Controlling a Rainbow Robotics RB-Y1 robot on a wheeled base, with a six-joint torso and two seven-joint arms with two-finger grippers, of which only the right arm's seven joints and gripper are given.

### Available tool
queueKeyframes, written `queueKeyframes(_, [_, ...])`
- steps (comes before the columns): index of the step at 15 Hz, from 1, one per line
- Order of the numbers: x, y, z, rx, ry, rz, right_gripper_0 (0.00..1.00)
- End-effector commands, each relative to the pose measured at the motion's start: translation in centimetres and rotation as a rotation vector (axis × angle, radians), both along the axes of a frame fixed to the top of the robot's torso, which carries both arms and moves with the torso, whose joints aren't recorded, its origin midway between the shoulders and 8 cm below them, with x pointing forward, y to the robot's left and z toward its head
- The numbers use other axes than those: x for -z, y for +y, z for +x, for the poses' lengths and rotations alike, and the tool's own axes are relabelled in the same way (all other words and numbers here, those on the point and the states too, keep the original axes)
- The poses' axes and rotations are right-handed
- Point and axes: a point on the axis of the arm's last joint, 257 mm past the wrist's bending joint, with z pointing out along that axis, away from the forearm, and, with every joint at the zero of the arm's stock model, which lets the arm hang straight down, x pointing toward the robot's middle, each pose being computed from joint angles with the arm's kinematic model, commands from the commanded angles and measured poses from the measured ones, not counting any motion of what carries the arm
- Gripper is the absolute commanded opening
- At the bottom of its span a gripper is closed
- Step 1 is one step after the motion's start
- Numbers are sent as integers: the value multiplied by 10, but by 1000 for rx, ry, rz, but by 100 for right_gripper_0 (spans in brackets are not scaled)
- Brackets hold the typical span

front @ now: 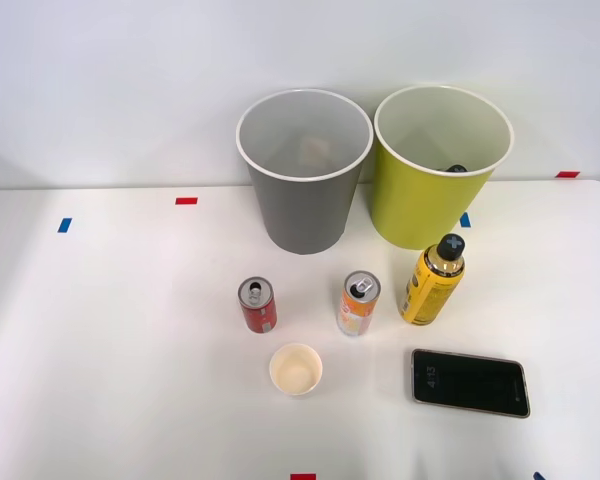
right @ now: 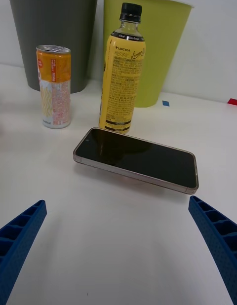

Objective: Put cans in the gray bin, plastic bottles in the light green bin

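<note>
The right end effector (right: 118, 246) is nearest in the wrist view, its 2 blue ribbed fingers (right: 19, 236) spread wide at the picture's corners, holding nothing, low over the white bench (front: 100, 330). Just beyond them lies a flat black smartphone (right: 136, 158) with a dark screen, face up; in the front view it sits at the bench's near right (front: 470, 382).

Behind the smartphone stands the tall yellow-labelled plastic bottle with a black cap (right: 122, 73), upright, and well to its side the orange-and-white drink can with a silver top (right: 54, 86), also upright. In the front view the 2 stand near each other, bottle (front: 433, 281) to the right of can (front: 358, 303), and a short red drink can (front: 257, 305) stands further left, apart from both. A small cream paper cup (front: 296, 369) sits nearer the camera, between the 2 cans, open side up; nothing can be made out in it.

At the back stand the 2 containers, nearly touching at their rims. The tall round gray bin with a white rim (front: 302, 205) is on the left; its white inside shows only a faint blurred patch I cannot identify. The yellow-green bin with a white rim (front: 420, 205) is on the right, directly behind the bottle, and a dark cap-like object (front: 457, 169) peeks above its near inner wall.
</note>
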Motion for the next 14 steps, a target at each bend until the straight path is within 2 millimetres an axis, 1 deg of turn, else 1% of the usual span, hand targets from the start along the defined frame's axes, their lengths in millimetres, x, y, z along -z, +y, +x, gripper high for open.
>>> queueKeyframes(1, [0,0,0,0,0,0,100])
queueKeyframes(14, [0,0,0,0,0,0,100])
